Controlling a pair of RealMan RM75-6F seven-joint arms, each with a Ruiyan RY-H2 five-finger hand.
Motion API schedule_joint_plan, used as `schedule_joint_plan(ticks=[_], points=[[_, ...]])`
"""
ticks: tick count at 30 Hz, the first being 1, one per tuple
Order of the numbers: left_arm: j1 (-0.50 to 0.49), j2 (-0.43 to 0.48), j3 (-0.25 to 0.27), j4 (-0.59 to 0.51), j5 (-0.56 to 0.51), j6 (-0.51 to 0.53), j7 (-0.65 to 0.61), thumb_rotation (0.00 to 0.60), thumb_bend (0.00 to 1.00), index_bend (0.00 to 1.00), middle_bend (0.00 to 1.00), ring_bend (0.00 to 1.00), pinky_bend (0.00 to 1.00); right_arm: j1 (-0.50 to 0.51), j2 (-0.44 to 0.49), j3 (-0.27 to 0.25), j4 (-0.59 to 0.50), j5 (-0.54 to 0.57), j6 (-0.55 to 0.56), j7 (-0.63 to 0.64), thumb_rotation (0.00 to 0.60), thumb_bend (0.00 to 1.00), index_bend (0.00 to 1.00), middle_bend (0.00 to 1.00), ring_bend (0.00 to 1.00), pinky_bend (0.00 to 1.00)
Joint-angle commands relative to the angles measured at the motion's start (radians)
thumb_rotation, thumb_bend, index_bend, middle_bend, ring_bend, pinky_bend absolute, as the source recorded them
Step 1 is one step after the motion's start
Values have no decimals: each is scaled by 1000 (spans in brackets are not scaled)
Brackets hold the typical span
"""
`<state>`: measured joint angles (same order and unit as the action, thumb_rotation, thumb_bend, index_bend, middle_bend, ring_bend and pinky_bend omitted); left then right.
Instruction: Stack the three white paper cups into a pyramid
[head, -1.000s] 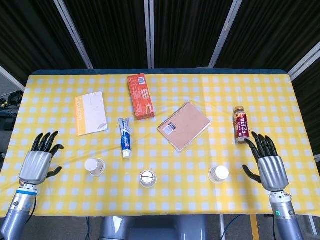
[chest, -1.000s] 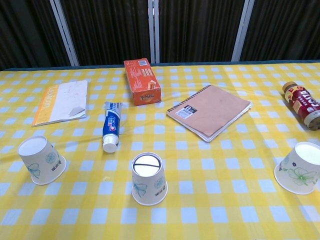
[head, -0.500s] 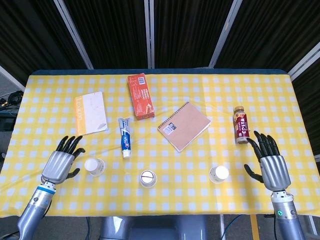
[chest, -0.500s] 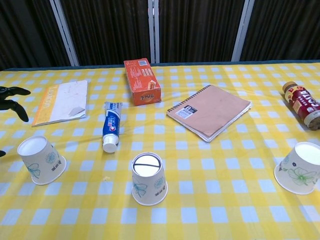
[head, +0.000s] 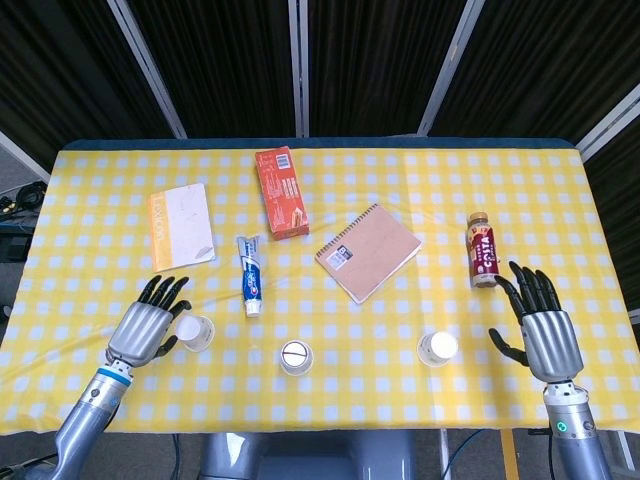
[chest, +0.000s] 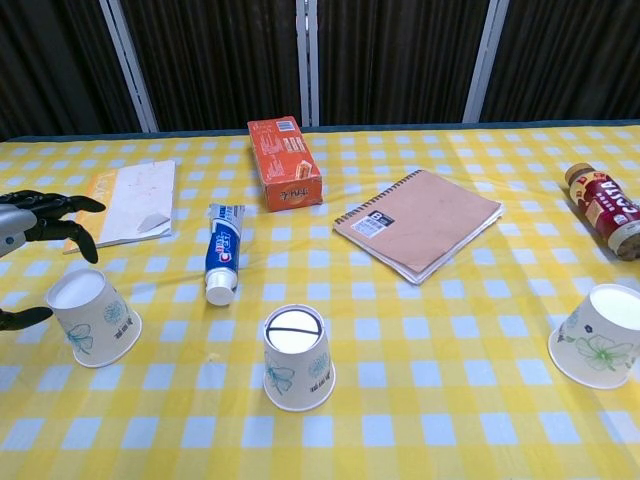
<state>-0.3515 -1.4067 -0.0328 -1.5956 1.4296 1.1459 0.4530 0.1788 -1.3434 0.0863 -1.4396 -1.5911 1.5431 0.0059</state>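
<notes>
The left hand has moved in from the table's left edge over the last second and is now just beside the left cup, fingers spread and reaching around it. In the chest view the cup has shifted a little to the right compared with before, so the hand has probably touched or nudged it. It is not lifted — it stands upside down on the cloth, and I cannot tell if the fingers press on its wall or only surround it. The grasp seems to be starting, nothing more.

The right hand has hardly moved. It is open with fingers apart, holds nothing, and hovers apart from the right cup, near the bottle.

The middle cup stands upside down near the front edge, between the other two and well apart from both. So no part of the pyramid is built yet; all three cups are separate in one row.

What is hard to see: the chest view cuts off the left hand at the frame edge — only dark fingertips above the cup and one tip below it appear. The right hand is not in the chest view at all, and there the right cup and bottle are partly cut off by the edge.
</notes>
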Motion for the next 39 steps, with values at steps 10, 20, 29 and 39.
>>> schedule_joint_plan(ticks=[10,20,29,39], points=[[-8,-13,8,-6,-5,7,3,600,331,509,0,0,0,-1,1,-1,-2,-2,1,3,600,156,174,0,0,42],[-14,-12,28,-46,50,28,-8,600,332,508,0,0,0,-2,2,0,-5,-3,4,3,600,157,181,0,0,42],[-51,-64,24,-106,80,5,63,600,331,508,0,0,0,-5,9,3,-9,-3,12,16,600,157,184,0,0,43],[-114,-166,-17,-120,44,-53,179,600,331,519,0,0,0,-8,19,9,-12,5,15,41,600,157,184,0,0,43]])
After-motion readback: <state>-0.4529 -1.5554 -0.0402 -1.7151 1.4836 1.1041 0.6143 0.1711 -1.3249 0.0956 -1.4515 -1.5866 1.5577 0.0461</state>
